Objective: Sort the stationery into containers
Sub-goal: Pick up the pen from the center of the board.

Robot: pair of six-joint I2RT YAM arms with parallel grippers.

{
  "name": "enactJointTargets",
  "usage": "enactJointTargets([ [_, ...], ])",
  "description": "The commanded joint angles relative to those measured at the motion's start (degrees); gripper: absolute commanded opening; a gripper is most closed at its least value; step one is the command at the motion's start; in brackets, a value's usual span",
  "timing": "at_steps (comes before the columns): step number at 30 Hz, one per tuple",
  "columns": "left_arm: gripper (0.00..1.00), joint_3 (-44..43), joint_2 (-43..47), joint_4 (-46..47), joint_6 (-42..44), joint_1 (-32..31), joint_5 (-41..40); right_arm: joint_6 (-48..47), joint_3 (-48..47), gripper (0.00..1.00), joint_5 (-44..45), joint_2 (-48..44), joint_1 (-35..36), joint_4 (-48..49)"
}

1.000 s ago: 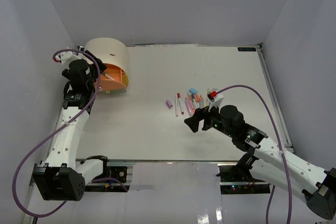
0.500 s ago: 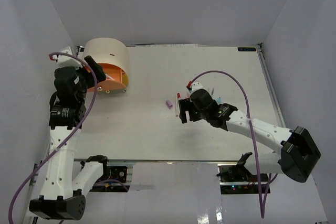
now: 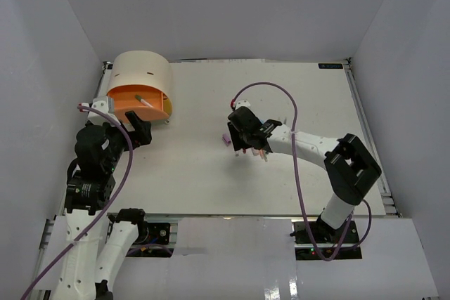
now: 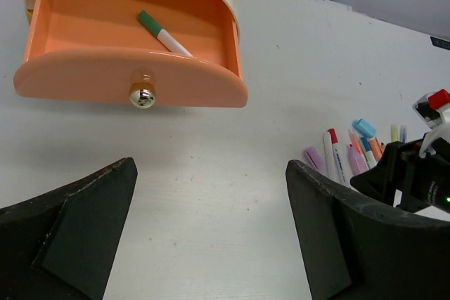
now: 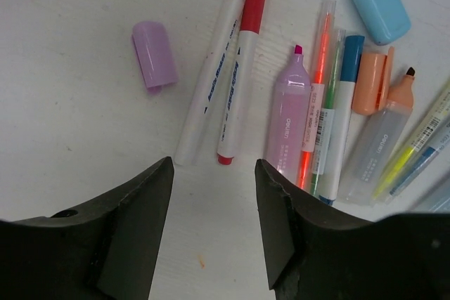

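Right pincer [image 5: 214, 173] half open above red-capped pen [image 5: 239, 75] | left pincer [image 4: 211, 166] wide, empty | risk: white pen [image 5: 207, 89] lies touching it, so you may pinch both.

Overhead view looks down; both wrist views share pens [image 5: 237, 82].

The white-and-black left arm [image 3: 88, 177] stands folded upright over its base. Its black two-finger left gripper [image 3: 138, 131] is aimed forward, jaws spread wide and empty. The white right arm [image 3: 309, 147] reaches inward from a bent elbow, and its black right gripper [image 3: 241, 144] tilts downward, jaws parted, gripping nothing.
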State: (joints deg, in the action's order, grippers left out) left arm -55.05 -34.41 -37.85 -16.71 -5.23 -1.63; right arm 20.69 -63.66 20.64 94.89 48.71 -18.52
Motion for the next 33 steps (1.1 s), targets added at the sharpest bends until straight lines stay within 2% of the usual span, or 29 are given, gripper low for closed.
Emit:
enactJointTargets([
  [1,0.98,0.03,0.93,-1.97,0.71,-0.74,1.19,0.05,-4.01,0.56,1.86,2.48,-0.46,-1.6],
  [12,0.98,1.43,1.37,-1.88,-0.08,-1.18,2.67,-0.03,-6.21,0.45,0.54,8.55,-3.27,-1.6],
  [25,0.98,1.61,0.93,-1.79,-0.34,-1.18,4.79,-0.91,-9.55,0.43,-1.31,13.03,-3.71,-0.81],
  [33,0.98,0.91,-0.04,-1.97,-0.95,-1.18,7.6,-0.65,-9.56,0.38,-2.54,15.15,-5.11,0.15],
])
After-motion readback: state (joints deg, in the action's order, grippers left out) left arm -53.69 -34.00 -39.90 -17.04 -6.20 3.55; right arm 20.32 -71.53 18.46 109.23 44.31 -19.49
